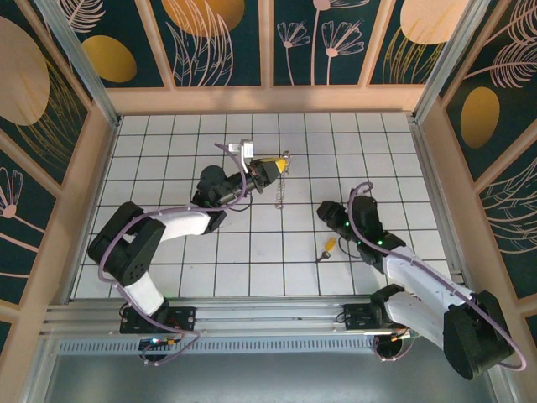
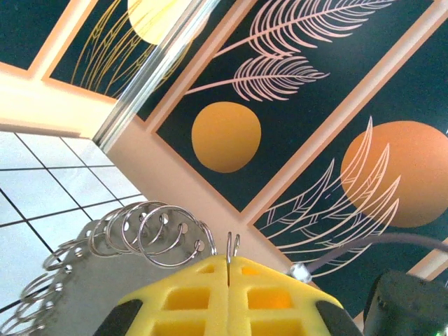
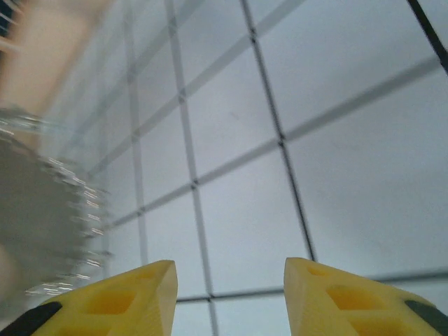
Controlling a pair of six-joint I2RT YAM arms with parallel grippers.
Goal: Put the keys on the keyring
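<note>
The key (image 1: 329,249) lies flat on the tiles (image 1: 252,252). Its yellow head is toward the right arm and its blade points near and left. The right gripper (image 3: 227,280) is open, just beyond the key. The left gripper (image 2: 229,269) pinches the keyring (image 2: 161,234), held on edge, well apart from the key.

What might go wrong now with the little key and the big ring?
1. The left hand pinches the keyring by just a thin bit of wire, so the ring might slip out or swing.
2. The key lies flat on the floor and looks small and thin. The open right hand might push it away instead of grabbing it.
</note>
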